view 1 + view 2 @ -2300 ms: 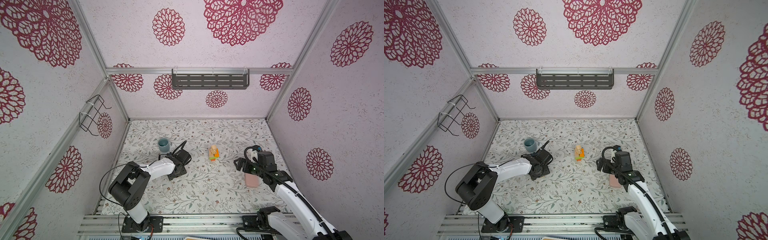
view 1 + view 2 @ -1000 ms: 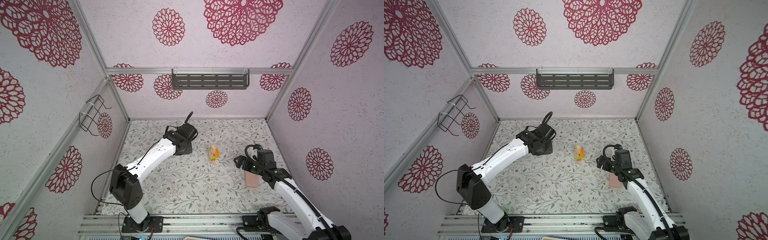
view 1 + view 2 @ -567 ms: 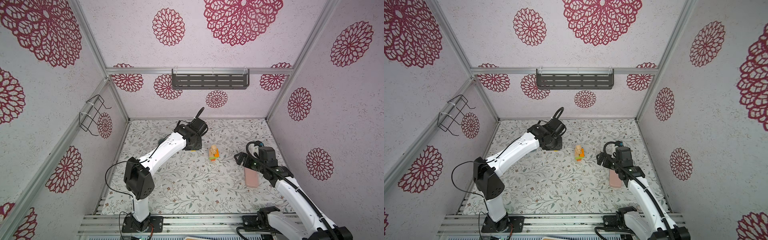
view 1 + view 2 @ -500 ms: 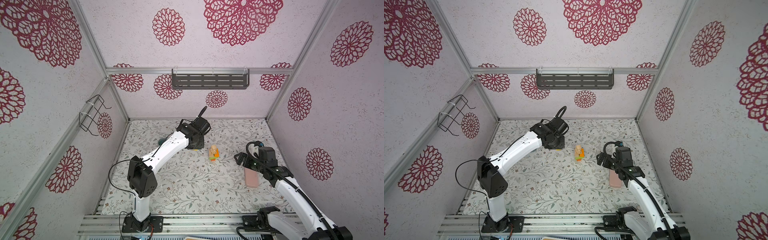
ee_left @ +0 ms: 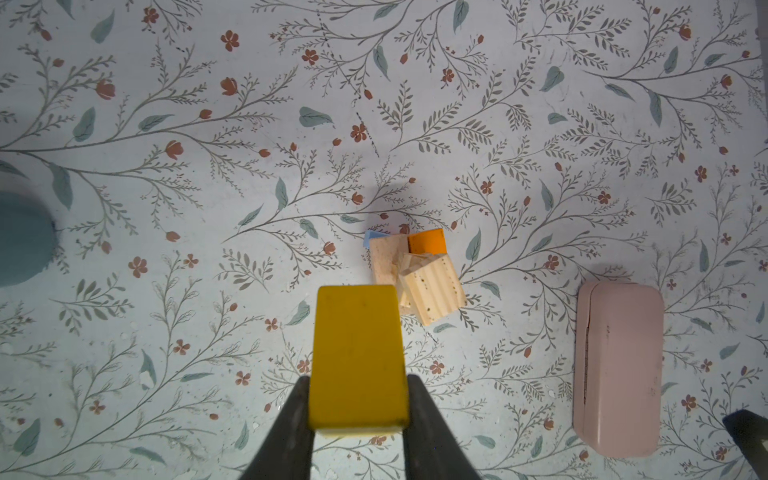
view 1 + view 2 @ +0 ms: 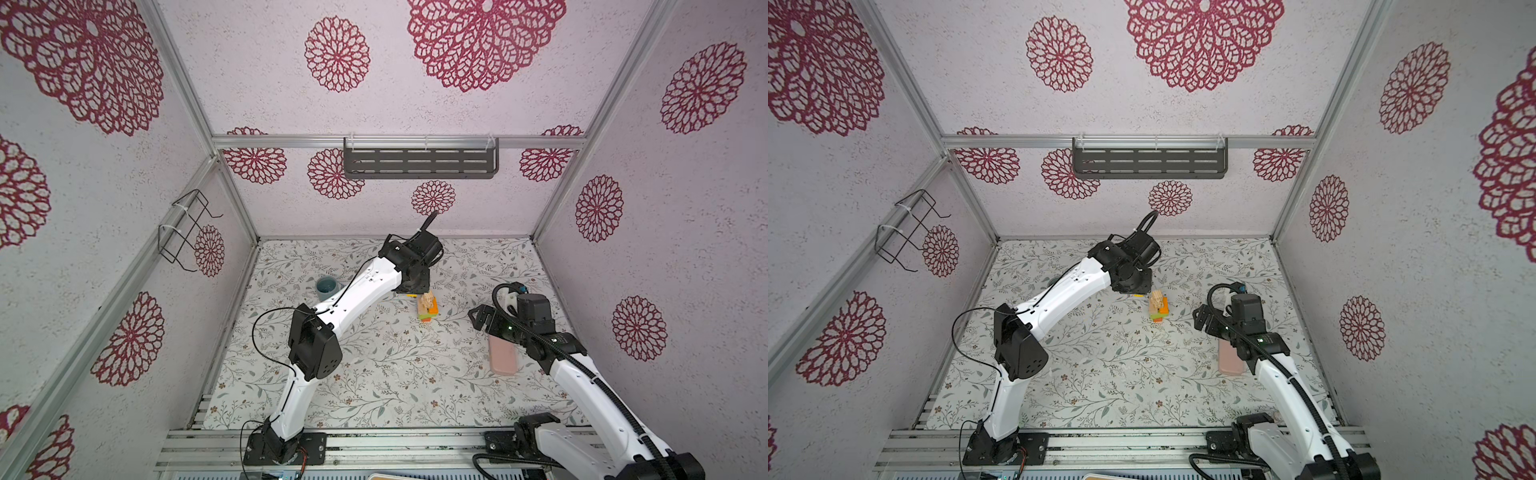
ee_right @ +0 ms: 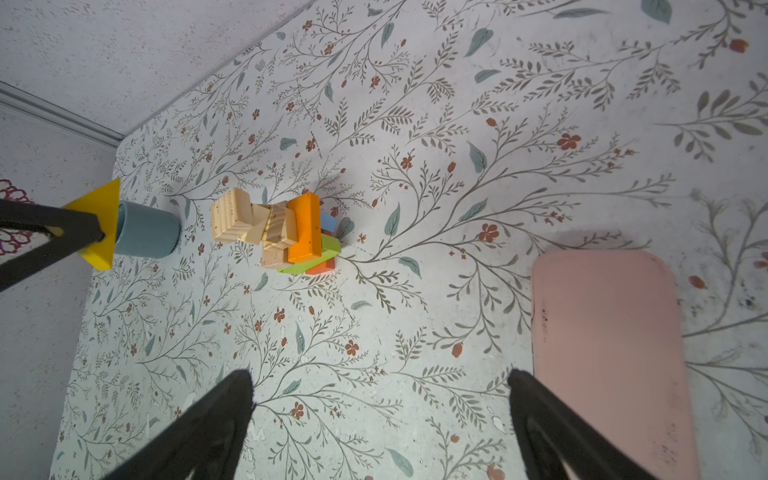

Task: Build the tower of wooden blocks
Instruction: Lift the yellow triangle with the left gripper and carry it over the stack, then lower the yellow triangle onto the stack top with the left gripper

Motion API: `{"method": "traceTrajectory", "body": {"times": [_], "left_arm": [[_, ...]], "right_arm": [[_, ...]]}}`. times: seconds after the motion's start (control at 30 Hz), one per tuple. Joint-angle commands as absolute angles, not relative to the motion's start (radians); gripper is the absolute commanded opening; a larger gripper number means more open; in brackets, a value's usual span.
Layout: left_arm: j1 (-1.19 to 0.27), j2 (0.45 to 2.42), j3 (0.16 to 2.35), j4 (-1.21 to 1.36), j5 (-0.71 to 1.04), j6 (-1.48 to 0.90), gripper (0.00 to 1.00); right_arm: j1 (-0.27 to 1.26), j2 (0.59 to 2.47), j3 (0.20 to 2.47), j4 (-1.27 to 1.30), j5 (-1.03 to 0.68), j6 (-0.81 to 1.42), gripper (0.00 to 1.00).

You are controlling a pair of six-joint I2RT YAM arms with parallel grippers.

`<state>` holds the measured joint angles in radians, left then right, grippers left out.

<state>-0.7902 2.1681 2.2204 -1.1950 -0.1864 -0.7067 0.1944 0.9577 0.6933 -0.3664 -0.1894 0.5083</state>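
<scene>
Bases of two arms sit at the near edge of the bench (image 6: pixel 374 374). From the near right base the right arm rises, bends at the elbow and tips its wrist downward. The right claw (image 7: pixel 380 374) hangs over the bench with jaws spread wide and nothing between them, just beside one pink slab (image 6: pixel 503 353) lying flat.

Farther back, near the middle of the bench, stands the single tower (image 6: pixel 428 309). The right wrist view shows one red block at its foot, one green, one light blue, one orange and, as far as can be told, three plain wood blocks (image 7: pixel 232 220), the topmost grooved and jutting to one side.

The left arm stretches diagonally from the near left base, its wrist bent down just left of the tower. The left claw (image 5: pixel 357 377) is clamped on one yellow block (image 5: pixel 357 340), held above the bench and apart from the tower. About level with it, toward the left wall, stands one grey-blue mug (image 6: pixel 326 286).
</scene>
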Motion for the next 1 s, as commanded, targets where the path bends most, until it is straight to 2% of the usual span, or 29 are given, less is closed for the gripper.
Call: {"method": "traceTrajectory", "body": {"times": [0.0,0.47,0.97], "left_arm": [[-0.804,2.196,2.275,-1.217,-0.174,-0.707,0.31],[-0.833,2.352,2.497,-1.239,-0.138,-0.745,0.30],[-0.834,2.387,2.505,-1.261,-0.163,-0.734,0.30]], "right_arm": [[0.187,0.966,0.691,-0.350,-0.204,0.515,0.99],[0.182,1.007,0.683,-0.313,-0.224,0.518,0.99],[0.178,1.011,0.670,-0.308,-0.229,0.505,0.99]]}}
